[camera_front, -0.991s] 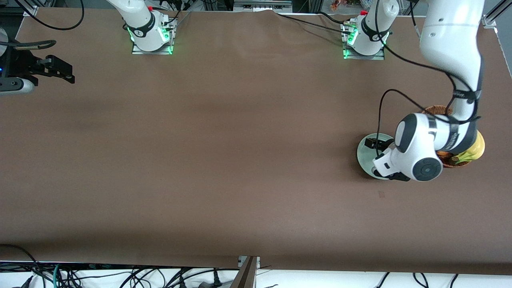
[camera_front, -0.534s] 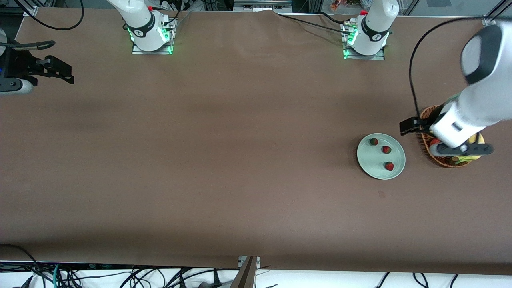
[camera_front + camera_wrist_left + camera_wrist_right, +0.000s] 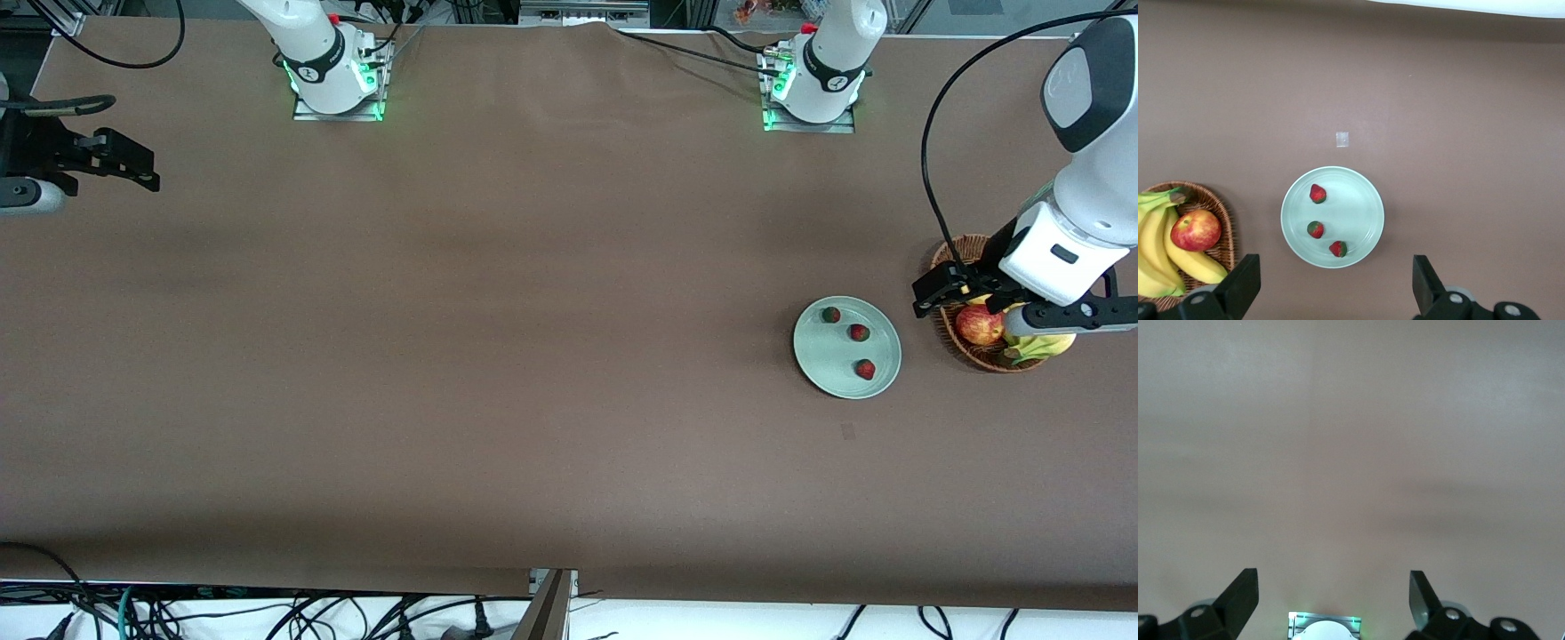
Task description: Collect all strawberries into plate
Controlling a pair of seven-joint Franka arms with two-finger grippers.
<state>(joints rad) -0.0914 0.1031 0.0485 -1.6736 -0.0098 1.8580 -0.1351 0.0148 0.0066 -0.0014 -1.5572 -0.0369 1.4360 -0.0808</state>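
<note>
- Three strawberries [image 3: 858, 332] sit on the mint-green plate [image 3: 822, 356], spaced apart in a loose row, none touching.
- Plate is on the table [image 3: 498, 356] toward the left arm's end, flat, nothing else in it.
- Just beside the plate, further toward that end: brown wicker basket [image 3: 965, 351] holding a red-yellow apple [image 3: 979, 325] and yellow bananas [image 3: 1040, 345]. Basket and plate are apart, not touching.
- Left gripper [image 3: 982, 298] is up in the air over the basket, jaws spread wide, holding nothing.
- Right gripper [image 3: 98, 164] waits at the right arm's end of the table, over its edge, jaws wide apart and empty.
- Left wrist view shows plate [image 3: 1295, 220], all three berries, apple [image 3: 1196, 230] and bananas [image 3: 1165, 250] unobstructed; in the front view the left arm covers part of the basket and most of the bananas.
- Left wrist view also picks up a small pale square mark [image 3: 1342, 139] on the table near the plate.
- Right wrist view shows only bare tabletop, its own two fingertips [image 3: 1241, 593] and the green-lit arm base [image 3: 1325, 627]; no task items in it.
</note>
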